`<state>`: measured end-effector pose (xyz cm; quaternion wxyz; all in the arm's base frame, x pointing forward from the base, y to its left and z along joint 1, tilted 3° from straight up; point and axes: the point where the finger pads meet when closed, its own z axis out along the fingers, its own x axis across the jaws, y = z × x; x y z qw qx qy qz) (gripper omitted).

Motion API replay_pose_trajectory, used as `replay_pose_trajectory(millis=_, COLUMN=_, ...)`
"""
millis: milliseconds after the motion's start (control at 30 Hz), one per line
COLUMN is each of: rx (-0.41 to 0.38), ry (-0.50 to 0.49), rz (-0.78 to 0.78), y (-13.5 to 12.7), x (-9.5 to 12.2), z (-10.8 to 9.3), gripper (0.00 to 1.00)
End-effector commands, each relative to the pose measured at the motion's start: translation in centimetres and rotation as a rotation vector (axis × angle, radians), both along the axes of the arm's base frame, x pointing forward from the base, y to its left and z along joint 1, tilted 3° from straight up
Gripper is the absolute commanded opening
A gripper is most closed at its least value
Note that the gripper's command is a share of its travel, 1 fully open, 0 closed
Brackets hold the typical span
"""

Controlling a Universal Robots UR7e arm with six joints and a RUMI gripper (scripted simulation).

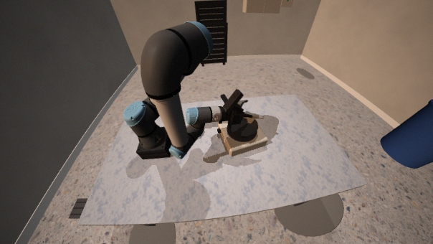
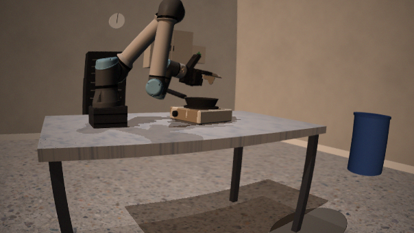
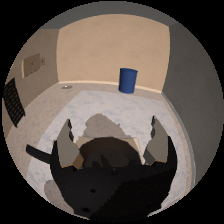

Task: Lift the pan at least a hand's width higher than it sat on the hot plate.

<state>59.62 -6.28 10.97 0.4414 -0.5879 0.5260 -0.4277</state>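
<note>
Pan (image 2: 201, 101) sits on hot plate (image 2: 202, 115), handle (image 2: 176, 93) pointing toward arm. My gripper (image 2: 210, 76) hangs above pan, fingers fully apart, empty. I'd judge: descend onto handle, centre it between fingers, clamp firm before lifting straight off bench (image 2: 267, 128).

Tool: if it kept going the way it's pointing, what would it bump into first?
Probably nothing close. The open tool points roughly level, above the pan, out past the table toward the beige wall. Depth is hard to judge.
</note>
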Motion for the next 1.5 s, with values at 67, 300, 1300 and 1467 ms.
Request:
replay_pose_trajectory(millis=67, rx=-0.001, ry=-0.001, rz=0.000, y=0.0, x=0.0, z=0.0, gripper=1.00)
replay_pose_trajectory(millis=300, rx=-0.001, ry=-0.001, rz=0.000, y=0.0, x=0.0, z=0.0, gripper=1.00)
replay_pose_trajectory(millis=1300, rx=-0.049, ry=0.044, rz=0.058, y=0.5, x=-0.4, z=0.0, gripper=1.00)
replay_pose_trajectory(millis=1467, rx=-0.081, ry=0.070, rz=0.105, y=1.0, x=-0.7, z=0.0, gripper=1.00)
